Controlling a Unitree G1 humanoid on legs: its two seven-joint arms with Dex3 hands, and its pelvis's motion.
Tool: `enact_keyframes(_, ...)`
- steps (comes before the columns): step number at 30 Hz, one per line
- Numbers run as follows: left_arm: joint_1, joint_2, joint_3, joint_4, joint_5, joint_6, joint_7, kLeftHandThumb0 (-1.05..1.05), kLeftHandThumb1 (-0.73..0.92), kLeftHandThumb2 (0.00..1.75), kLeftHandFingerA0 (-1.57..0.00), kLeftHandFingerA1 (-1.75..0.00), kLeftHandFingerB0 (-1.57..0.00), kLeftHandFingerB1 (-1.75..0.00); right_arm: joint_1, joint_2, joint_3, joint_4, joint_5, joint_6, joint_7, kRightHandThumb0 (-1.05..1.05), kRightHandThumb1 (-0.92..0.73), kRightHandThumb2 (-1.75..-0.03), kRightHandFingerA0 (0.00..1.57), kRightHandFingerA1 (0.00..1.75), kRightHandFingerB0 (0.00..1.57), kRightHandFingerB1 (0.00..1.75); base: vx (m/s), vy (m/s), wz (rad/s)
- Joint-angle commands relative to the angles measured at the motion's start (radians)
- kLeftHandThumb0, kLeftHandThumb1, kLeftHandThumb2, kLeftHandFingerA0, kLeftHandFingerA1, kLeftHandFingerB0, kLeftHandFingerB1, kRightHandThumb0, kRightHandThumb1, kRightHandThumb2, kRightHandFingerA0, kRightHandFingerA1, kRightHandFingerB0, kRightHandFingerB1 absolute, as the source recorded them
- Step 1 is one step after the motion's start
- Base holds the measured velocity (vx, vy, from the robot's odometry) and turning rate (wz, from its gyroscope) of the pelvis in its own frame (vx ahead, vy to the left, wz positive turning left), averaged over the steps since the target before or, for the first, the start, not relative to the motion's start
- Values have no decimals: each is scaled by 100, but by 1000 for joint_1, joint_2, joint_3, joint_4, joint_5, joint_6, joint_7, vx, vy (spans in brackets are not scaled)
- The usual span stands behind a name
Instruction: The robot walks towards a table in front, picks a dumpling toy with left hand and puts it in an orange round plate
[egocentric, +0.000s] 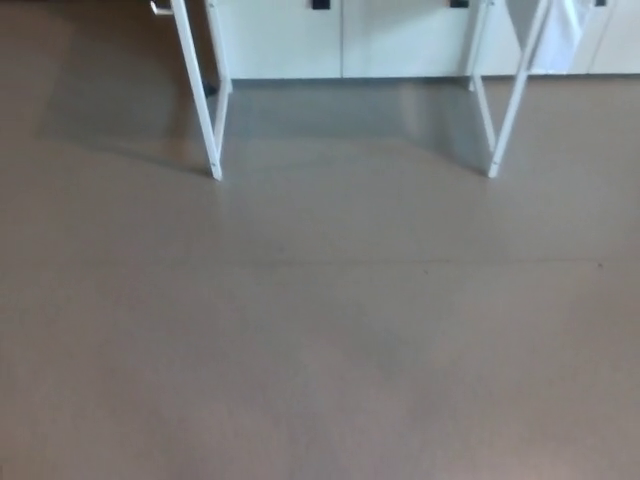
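head view looks steeply down at the floor (320, 350); white table legs (205, 110) stand far ahead, near cabinets (340, 40)

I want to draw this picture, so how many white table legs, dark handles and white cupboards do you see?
White table legs: 4 — near left, rear left, rear right, near right
Dark cupboard handles: 3 —
White cupboard row: 1
Total: 8

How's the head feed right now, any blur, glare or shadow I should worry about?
Head view: soft, slightly blurred overall; the white metal table legs lack crisp edges. A broad dim shadow lies on the grey-brown floor under the table and to its left. The white cabinet fronts cast a pale reflection, not harsh glare. No robot hand shows.
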Motion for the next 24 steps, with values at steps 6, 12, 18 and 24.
enact_keyframes(6, 2, 20, -9, 2, 13, -13, -3, -23, 66, 60, -79, -71, -37, -33, 11, -2, -15, 1, 17, -4, 15, -43, -57, -57, 91, 62, 54, 38, 338, 51, -17)
enact_keyframes(12, 0, 17, -4, 5, 1, -3, -12, -22, 66, 60, -78, -73, -37, -33, 17, -2, -13, -3, 9, -12, 8, -42, -57, -57, 87, 63, 54, 37, 492, 168, -33)
enact_keyframes(18, -3, 15, -3, 12, 0, 1, -12, -22, 65, 59, -80, -75, -37, -33, 22, -1, -19, -4, 13, -21, 9, -42, -56, -57, 88, 63, 52, 37, 349, 114, 5)
enact_keyframes(24, -2, 18, -14, 14, 12, 6, -7, -27, 65, 59, -81, -62, -36, -32, 24, -2, -16, -4, 7, -15, 11, -41, -56, -57, 91, 61, 54, 37, 451, -66, 34)
